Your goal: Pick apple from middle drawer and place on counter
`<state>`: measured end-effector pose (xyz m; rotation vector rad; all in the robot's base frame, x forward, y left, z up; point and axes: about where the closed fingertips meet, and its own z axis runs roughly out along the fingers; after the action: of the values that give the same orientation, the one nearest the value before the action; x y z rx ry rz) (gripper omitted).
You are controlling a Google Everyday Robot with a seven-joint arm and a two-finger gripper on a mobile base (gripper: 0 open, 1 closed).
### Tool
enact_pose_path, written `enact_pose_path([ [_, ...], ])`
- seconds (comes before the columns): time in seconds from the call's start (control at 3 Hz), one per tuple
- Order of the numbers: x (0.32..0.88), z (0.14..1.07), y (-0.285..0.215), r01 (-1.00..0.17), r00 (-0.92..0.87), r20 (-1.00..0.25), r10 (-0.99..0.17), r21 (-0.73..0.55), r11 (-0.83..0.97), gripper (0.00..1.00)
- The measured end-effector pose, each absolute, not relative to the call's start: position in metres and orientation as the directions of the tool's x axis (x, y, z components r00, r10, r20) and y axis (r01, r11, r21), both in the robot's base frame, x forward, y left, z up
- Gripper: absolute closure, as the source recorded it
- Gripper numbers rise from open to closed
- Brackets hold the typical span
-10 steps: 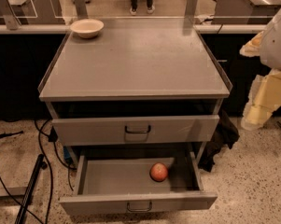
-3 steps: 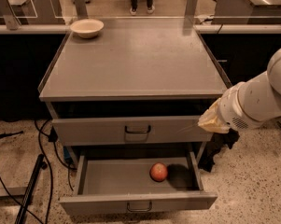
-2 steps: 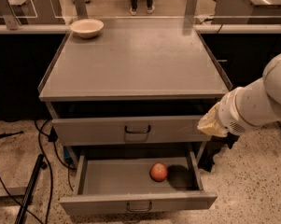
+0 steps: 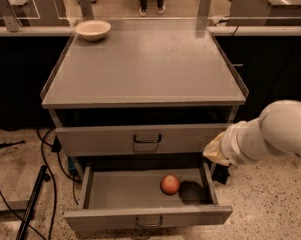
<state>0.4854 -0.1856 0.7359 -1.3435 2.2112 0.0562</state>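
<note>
Red-orange apple (image 4: 170, 184) in middle drawer (image 4: 124, 193), below-left of gripper (image 4: 216, 152) — its state I cannot tell.

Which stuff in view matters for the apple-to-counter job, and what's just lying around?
Job: apple in the open middle drawer; counter; gripper, at the drawer's right edge, clear of the apple.
Lying about: bowl on the counter's back left corner; upper drawer; floor cables.

**Arm comes down beside the drawers**

The white robot arm (image 4: 275, 134), earlier raised high at the right edge of the view, has swung down. Its cream gripper (image 4: 216, 150) is now lower and further left, just over the right wall of the open grey metal middle drawer (image 4: 125, 190).
</note>
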Motion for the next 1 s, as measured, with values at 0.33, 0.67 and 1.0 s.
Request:
enact_pose_path([
  [0.33, 0.49, 0.688, -0.177, -0.826, -0.363, -0.507, -0.782, -0.213, 0.522, 1.0],
  [0.67, 0.495, 0.634, -0.164, -0.831, -0.365, -0.54, -0.759, -0.177, 0.527, 1.0],
  [1.0, 0.499, 0.56, -0.149, -0.84, -0.39, -0.558, -0.733, -0.111, 0.532, 1.0],
])
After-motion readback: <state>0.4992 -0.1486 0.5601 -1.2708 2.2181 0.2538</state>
